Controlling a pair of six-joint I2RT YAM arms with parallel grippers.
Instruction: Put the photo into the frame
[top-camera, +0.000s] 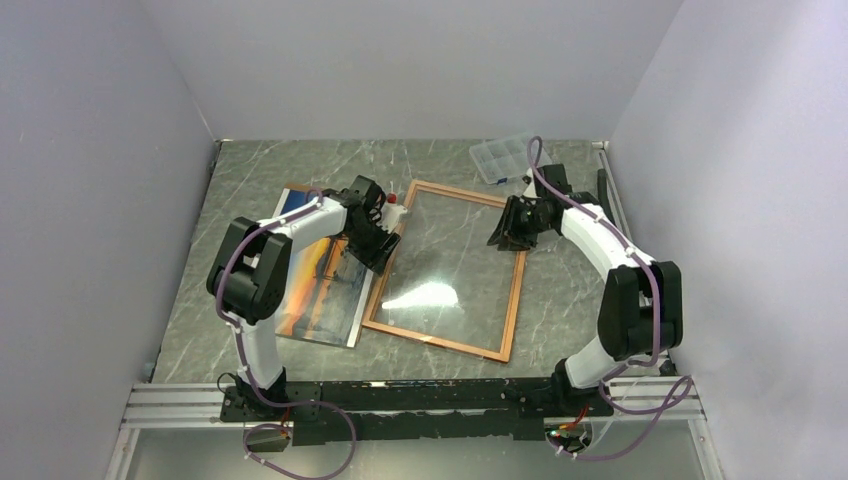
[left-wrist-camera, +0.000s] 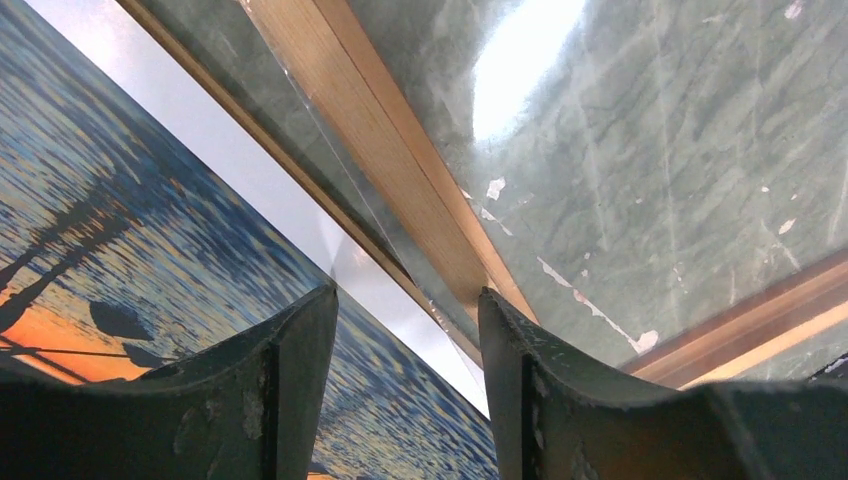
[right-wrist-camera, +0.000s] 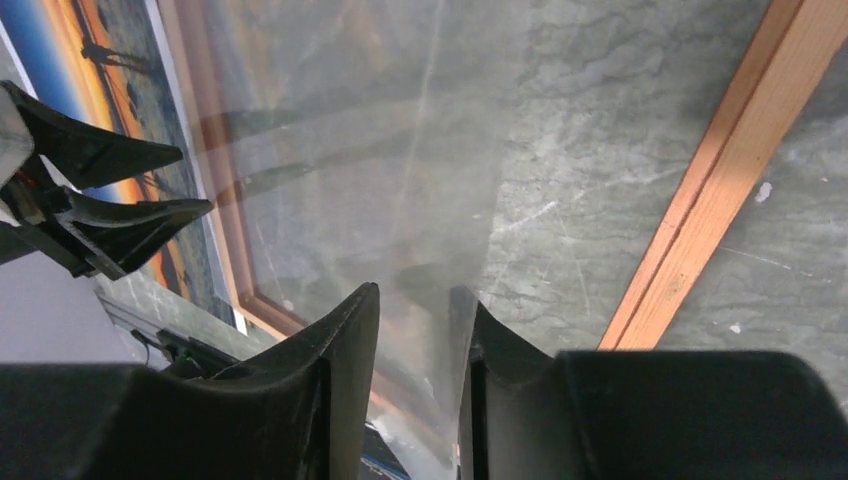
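Lying picture side up on the grey-green marbled table (top-camera: 570, 300), the large glossy rectangular photo (top-camera: 320, 300) of an orange sunset over blue water is seen left of and partly beneath the left claw (top-camera: 378, 250). That claw's fingers are spread, and nothing is pinched between them. Directly below their gap, the photo's white margin is met by the left rail of the large rectangular frame (top-camera: 433, 341) of thin reddish-brown wood with a clear pane. The frame is laid between the two claws, outside the photo. The right claw (top-camera: 505, 235) is held over the frame's far right edge, its fingers narrowly parted. Whether the pane is touched cannot be told. Behind the right claw, a small clear plastic compartment box (top-camera: 505, 158) is seen.
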